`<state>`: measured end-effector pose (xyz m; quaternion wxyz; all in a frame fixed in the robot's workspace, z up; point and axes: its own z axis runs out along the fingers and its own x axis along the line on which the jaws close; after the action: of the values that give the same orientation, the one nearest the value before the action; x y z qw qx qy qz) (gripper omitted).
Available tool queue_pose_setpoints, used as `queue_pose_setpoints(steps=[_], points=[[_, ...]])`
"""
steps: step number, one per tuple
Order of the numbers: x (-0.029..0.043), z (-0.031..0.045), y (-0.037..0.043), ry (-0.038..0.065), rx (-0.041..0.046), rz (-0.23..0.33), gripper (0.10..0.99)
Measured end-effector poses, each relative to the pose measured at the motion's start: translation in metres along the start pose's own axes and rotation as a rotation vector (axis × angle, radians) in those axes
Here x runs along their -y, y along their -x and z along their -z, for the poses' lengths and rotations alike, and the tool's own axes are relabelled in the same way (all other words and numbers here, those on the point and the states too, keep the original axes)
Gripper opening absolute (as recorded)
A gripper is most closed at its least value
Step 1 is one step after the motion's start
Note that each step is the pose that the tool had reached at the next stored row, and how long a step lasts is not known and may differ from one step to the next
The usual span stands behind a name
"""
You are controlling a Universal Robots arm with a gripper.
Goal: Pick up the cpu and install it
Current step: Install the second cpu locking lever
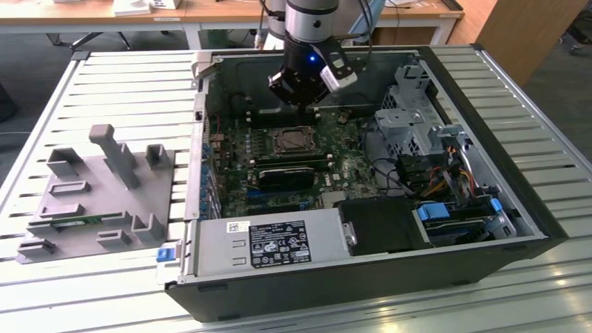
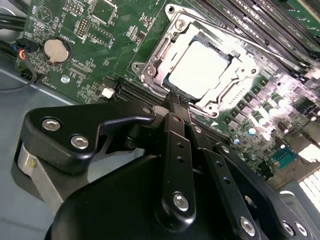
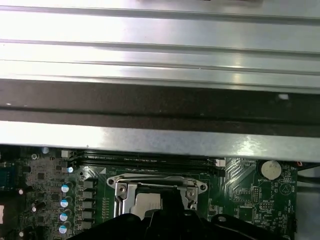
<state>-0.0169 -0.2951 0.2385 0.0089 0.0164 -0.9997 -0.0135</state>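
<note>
Exterior view: the gripper hangs inside the open computer case, above the motherboard. The cpu lies flat in its socket, just below the fingertips and apart from them. A black heatsink block sits past the socket on the side away from the gripper. Outside the case, toward the exterior view's left, a grey fixture tray rests on the slatted table.

Second wrist view: the gripper has its black fingers drawn together, nothing between them. The cpu, silver top up, is seated in the metal socket frame right ahead of the fingertips, not touched. A round coin cell lies on the board off to one side of the jaws.

First wrist view: the gripper body partly hides the cpu, seated within the socket frame. A row of capacitors stands beside the socket; the case wall runs beyond it.
</note>
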Motion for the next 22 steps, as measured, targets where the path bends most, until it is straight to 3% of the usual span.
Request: queue_pose_setpoints(steps=[2, 6, 10, 22], points=[[-0.0002, 0.0078, -0.0001, 0.000, 0.0000, 0.000, 0.106], [-0.0004, 0.0150, -0.0003, 0.000, 0.0000, 0.000, 0.106], [0.0014, 0.0156, -0.0003, 0.000, 0.0000, 0.000, 0.106], [0.0163, 0.0159, -0.0008, 0.000, 0.0000, 0.000, 0.106]])
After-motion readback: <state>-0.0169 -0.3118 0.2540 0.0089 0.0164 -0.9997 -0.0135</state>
